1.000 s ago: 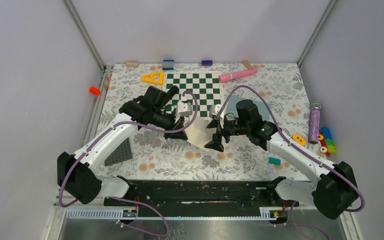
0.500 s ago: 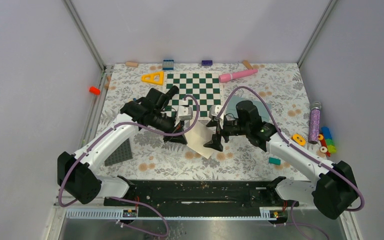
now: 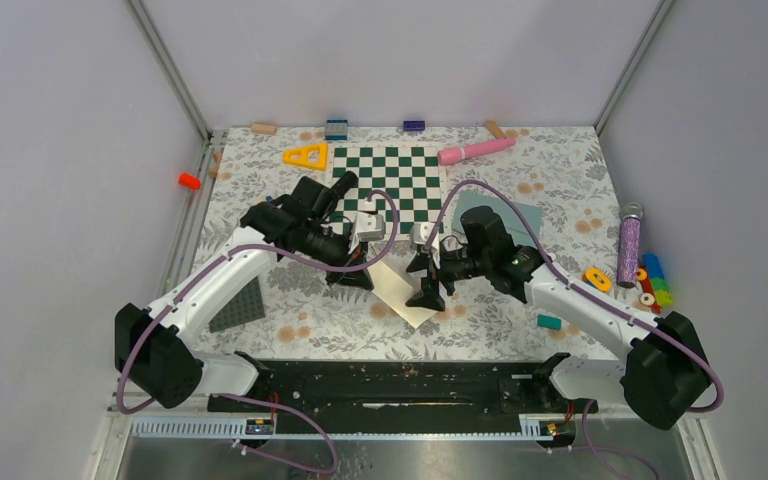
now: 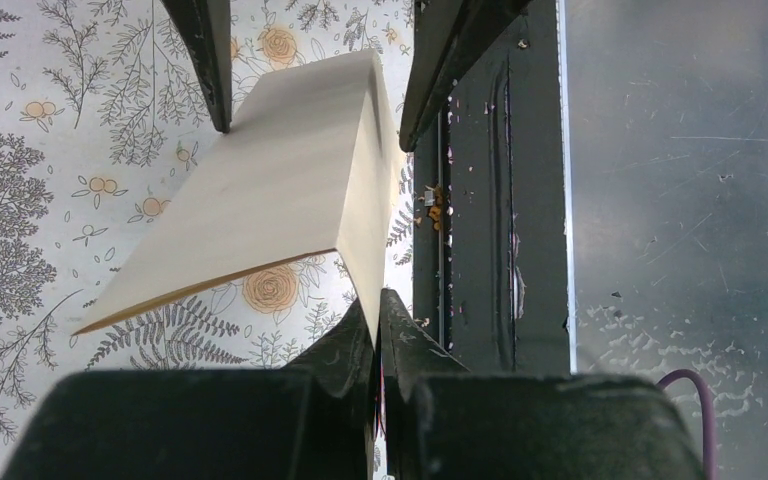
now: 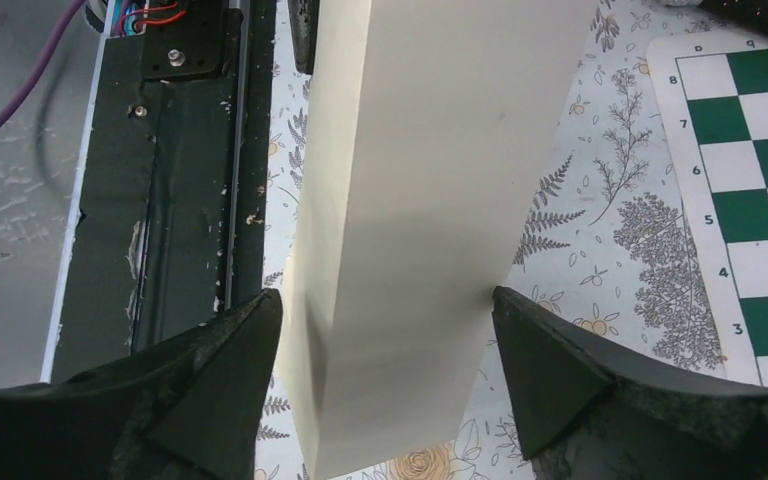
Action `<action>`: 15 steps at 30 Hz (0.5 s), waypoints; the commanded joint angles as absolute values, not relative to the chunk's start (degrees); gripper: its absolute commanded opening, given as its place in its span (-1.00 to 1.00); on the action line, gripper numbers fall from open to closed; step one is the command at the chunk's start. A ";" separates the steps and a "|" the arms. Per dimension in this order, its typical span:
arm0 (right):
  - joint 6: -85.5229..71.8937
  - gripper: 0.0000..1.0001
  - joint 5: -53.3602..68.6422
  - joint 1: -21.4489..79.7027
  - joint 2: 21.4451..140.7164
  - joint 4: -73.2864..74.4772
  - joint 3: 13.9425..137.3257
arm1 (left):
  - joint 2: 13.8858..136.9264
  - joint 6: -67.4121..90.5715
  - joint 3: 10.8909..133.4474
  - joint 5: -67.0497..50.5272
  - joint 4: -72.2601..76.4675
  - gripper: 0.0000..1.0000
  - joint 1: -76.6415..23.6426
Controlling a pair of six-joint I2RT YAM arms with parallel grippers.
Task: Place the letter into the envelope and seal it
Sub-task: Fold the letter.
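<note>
The folded letter (image 4: 270, 190) is held above the bench (image 4: 40, 200), one edge pinched in the left claw (image 4: 375, 305); the right claw (image 5: 385, 305) stands wide, straddling its other end

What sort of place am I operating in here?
Probably a robot lab test cell: plain white walls on aluminium posts, a left arm and right arm bolted to a black rail, and a floral tabletop strewn with props like a chessboard and toy blocks.
</note>
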State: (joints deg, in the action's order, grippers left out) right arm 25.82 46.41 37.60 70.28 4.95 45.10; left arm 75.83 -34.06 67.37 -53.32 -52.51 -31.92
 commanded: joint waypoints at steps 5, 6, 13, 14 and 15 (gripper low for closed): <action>25.66 0.31 49.14 38.21 69.87 6.68 47.79 | 75.82 -34.84 70.14 -54.58 -51.80 -1.00 -32.12; 25.71 0.24 49.40 38.16 70.09 7.21 48.04 | 75.85 -34.64 70.15 -54.58 -51.71 -1.00 -32.14; 26.23 -0.26 51.59 38.23 71.12 11.03 49.94 | 74.96 -33.23 69.65 -53.42 -49.99 -0.64 -32.17; 26.27 -0.31 51.86 38.18 71.18 11.42 50.19 | 74.69 -33.18 69.49 -53.29 -49.74 -0.50 -32.17; 26.23 -0.37 51.98 38.23 71.26 11.64 50.37 | 74.44 -33.11 69.21 -53.00 -49.54 -0.29 -32.17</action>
State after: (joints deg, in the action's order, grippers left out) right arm 25.74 49.19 37.65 70.70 9.28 47.29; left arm 75.85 -33.45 67.55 -53.06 -52.14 -31.94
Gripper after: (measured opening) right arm 0.361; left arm 0.220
